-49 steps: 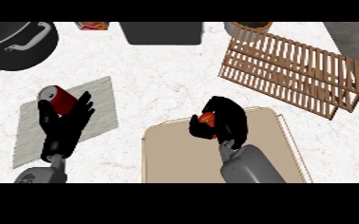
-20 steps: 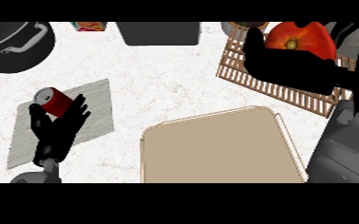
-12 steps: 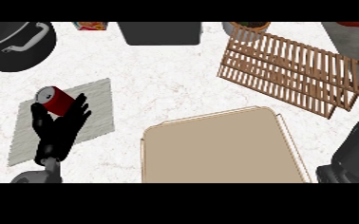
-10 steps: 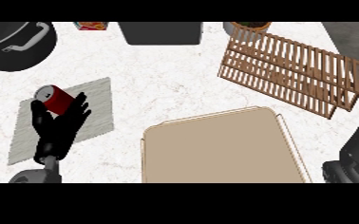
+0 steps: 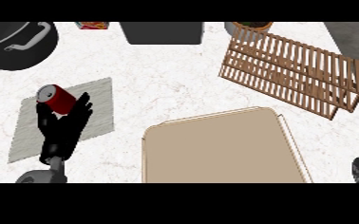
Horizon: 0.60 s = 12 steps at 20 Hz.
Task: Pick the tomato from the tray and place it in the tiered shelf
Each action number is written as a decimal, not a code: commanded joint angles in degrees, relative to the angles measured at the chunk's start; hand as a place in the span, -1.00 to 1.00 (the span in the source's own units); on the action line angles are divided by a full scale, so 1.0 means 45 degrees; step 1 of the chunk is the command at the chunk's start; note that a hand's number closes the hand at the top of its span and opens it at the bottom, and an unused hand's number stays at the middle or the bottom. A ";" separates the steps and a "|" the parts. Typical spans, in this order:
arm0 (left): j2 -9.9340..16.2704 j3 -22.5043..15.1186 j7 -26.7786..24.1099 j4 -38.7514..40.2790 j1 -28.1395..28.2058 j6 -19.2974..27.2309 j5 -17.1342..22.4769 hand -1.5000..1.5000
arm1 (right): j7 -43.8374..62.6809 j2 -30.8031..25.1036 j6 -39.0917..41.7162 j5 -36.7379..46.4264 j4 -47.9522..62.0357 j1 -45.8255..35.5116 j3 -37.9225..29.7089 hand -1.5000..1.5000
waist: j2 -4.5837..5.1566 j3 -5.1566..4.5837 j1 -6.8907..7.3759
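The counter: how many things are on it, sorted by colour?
Red: 1, the can
Tan or wooden: 2, the tray and the slatted shelf
Grey: 1, the mat
Dark: 2, the pot lid and the bin
Brown: 1, the potted plant
Mixed colours: 1, the small box
Total: 8
No tomato shows.

Bare tan tray, slatted wooden shelf
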 commanded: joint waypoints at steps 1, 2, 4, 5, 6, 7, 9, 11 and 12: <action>-0.0054 0.0102 -0.0221 0.0615 0.0098 -0.0279 -0.0032 0.00 | -0.0762 -0.0687 -0.0311 -0.0010 0.1217 0.0498 -0.0087 1.00 | 0.0055 -0.0047 -0.0003; -0.0089 0.0086 0.0080 0.0338 0.0153 -0.0167 -0.0073 0.00 | -0.0656 -0.0447 -0.0709 0.0151 0.1337 0.0303 0.0255 1.00 | 0.0045 -0.0047 0.0026; 0.0045 0.0078 0.0894 -0.0323 0.0007 -0.0114 -0.0031 0.00 | -0.1130 -0.0889 -0.1009 -0.0099 0.1879 0.0387 -0.0221 1.00 | 0.0037 -0.0043 0.0024; 0.0317 0.0449 0.0421 0.0303 -0.0053 -0.0520 0.0148 0.00 | -0.1461 -0.0703 -0.1767 0.0285 0.2704 0.0269 0.0115 1.00 | 0.0067 -0.0047 0.0073; -0.0173 -0.0041 0.0370 -0.0222 0.0464 -0.0314 -0.0111 0.00 | -0.1129 -0.0793 -0.1483 0.0214 0.2213 0.0277 0.0221 1.00 | 0.0035 -0.0046 0.0041; -0.0475 -0.0088 -0.0151 0.0637 0.0143 0.0045 -0.0513 0.00 | -0.1396 -0.0849 -0.1662 0.0196 0.2263 0.0534 0.0204 1.00 | 0.0047 -0.0048 -0.0004; -0.0375 -0.0034 -0.0026 0.0313 0.0316 -0.0196 -0.0319 0.00 | -0.2458 -0.1956 -0.1756 -0.0063 0.3547 0.0090 -0.0452 1.00 | 0.0074 -0.0047 0.0061; -0.0162 0.0114 0.0452 -0.0222 0.0367 -0.0222 -0.0297 0.00 | -0.1807 -0.0488 -0.2840 0.0345 0.2326 0.1399 0.0388 1.00 | 0.0034 -0.0043 0.0009; -0.0067 0.0327 0.0478 0.0029 -0.0059 -0.0411 -0.0131 0.00 | -0.2216 -0.1154 -0.2756 0.0417 0.3636 0.0140 0.0435 1.00 | 0.0055 -0.0047 0.0062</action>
